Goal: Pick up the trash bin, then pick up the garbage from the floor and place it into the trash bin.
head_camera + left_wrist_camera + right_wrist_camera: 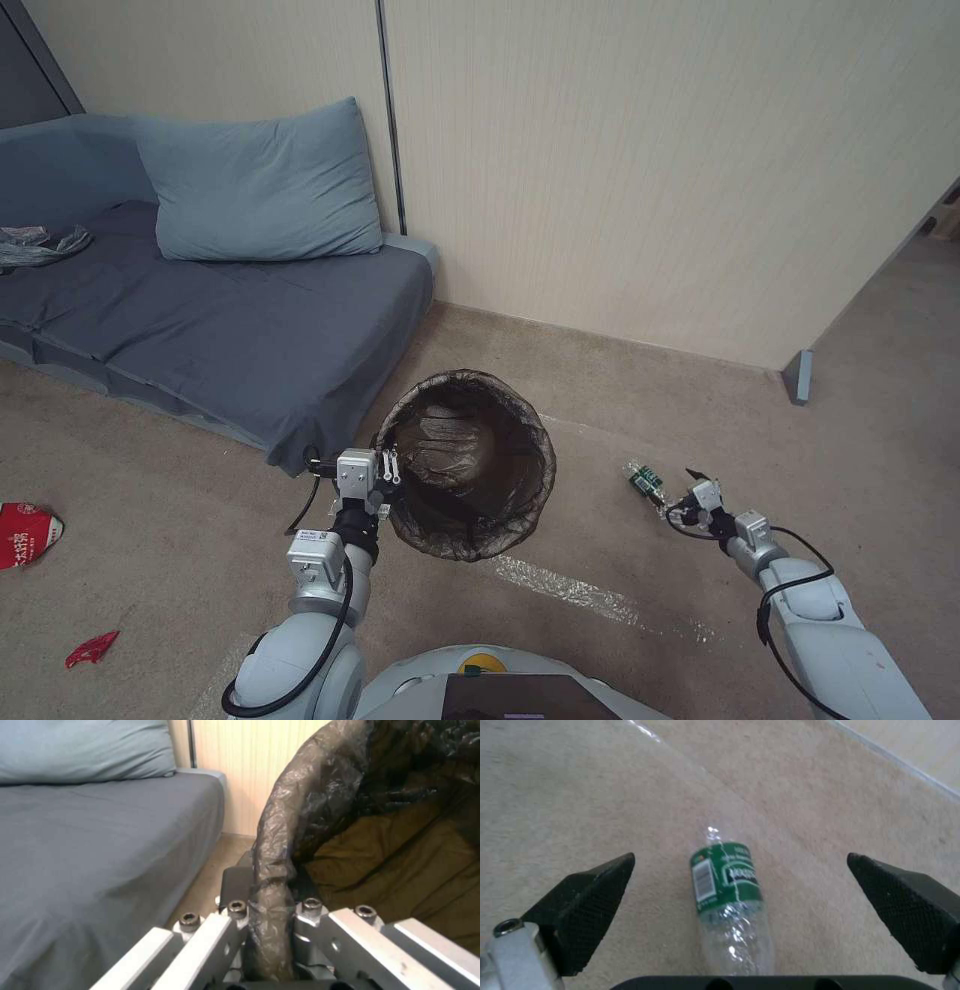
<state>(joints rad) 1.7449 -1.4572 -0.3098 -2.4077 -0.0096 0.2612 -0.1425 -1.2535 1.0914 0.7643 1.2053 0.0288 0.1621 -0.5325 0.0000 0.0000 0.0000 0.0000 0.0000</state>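
Beige carpet: the floor (pixel 620 420) carries everything here, running to a cream panelled wall (pixel 650 170) at the back.
Trash bin: a small round bin lined with a dark brown plastic bag (pixel 468 462), tilted with its mouth toward the head camera, held clear of the floor near the front corner of the sofa.
Left gripper: the left gripper (pixel 390 466) is at the bin's near-left rim — its fingers (pixel 235 915) are narrow, pinching the bag-wrapped rim (pixel 272 900) between them.
Bottle: a clear crumpled plastic bottle with a green label (pixel 646 484) lies on its side on the floor, well to the right of the bin, with bare carpet between the two.
Right gripper: the right gripper (pixel 694 480) hangs low just beside the bottle; in the wrist view its black textured fingers (pixel 587 903) are spread wide, one on each side of the bottle (pixel 727 896), touching nothing.
Other litter: a red-and-white packet (pixel 25 533) lies at the far left edge of the floor — a small red wrapper scrap (pixel 92 649) lies nearer the robot on the same side.
Sofa: a low grey-blue sofa (pixel 230 320) with a blue cushion (pixel 255 190) stands against the wall at the left; crumpled grey plastic (pixel 35 243) rests on its far left end.
Tape: a strip of clear shiny tape (pixel 590 598) lies on the floor between the two arms.
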